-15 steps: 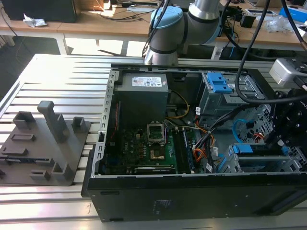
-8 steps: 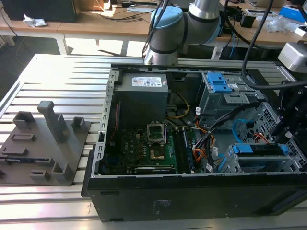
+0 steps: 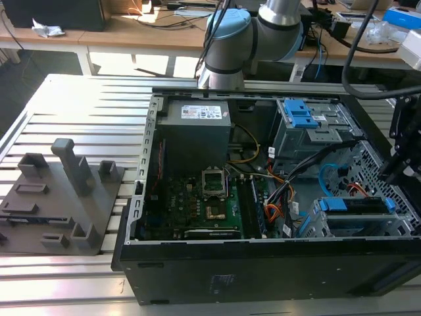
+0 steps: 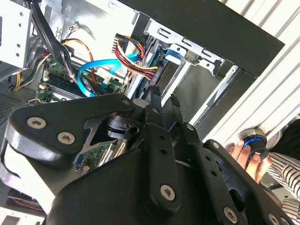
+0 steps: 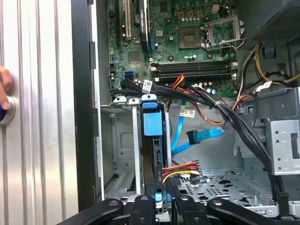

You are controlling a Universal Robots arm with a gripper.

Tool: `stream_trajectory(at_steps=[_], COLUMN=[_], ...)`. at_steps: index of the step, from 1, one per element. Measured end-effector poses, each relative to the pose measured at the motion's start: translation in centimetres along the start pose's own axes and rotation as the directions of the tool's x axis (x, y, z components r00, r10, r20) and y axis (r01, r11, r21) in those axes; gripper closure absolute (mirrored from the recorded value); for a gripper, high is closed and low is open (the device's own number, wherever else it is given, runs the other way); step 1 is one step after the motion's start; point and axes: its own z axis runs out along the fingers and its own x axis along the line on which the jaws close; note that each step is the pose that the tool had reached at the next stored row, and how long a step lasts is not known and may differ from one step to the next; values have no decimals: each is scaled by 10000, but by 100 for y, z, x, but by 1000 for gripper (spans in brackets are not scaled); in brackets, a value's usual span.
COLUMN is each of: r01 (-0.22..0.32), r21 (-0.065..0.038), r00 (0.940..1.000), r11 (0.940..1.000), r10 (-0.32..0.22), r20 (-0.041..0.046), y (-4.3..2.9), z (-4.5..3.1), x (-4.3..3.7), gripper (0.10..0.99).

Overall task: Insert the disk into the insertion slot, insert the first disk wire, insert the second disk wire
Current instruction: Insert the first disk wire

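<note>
We find the disk seated in the insertion slot at the exterior view's lower right, on edge, with its long axis running across that view from left to right and its blue frame uppermost. The first wrist view adds the tool at the disk's near end, clenched or released we cannot tell, the orange and black wire bundle reaching the disk's side, the second disk wire looping beside it, and a hand on the slatted bench. White tags on the cables carry print we cannot read.
</note>
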Motion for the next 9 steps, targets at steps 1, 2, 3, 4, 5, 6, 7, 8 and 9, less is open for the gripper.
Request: stream_trajectory(at_steps=[1, 2, 3, 4, 5, 6, 7, 8, 9], r01=[0, 0, 0, 0, 0, 0, 1, 0, 1], r21=[0, 0, 0, 0, -1, 0, 0, 0, 0], r00=[10000, 10000, 10000, 10000, 10000, 10000, 10000, 10000, 10000], r11=[10000, 10000, 10000, 10000, 10000, 10000, 10000, 10000, 10000], r10=[0, 0, 0, 0, 0, 0, -1, 0, -1], r20=[0, 1, 1, 1, 1, 0, 0, 1, -1], y=[2, 4, 5, 6, 8, 10, 11, 13, 16], z=[-38, -56, -73, -101, -123, -152, -175, -211, -250], x=[2, 2, 3, 5, 6, 8, 9, 11, 12], gripper=[843, 843, 843, 843, 843, 843, 843, 843, 843])
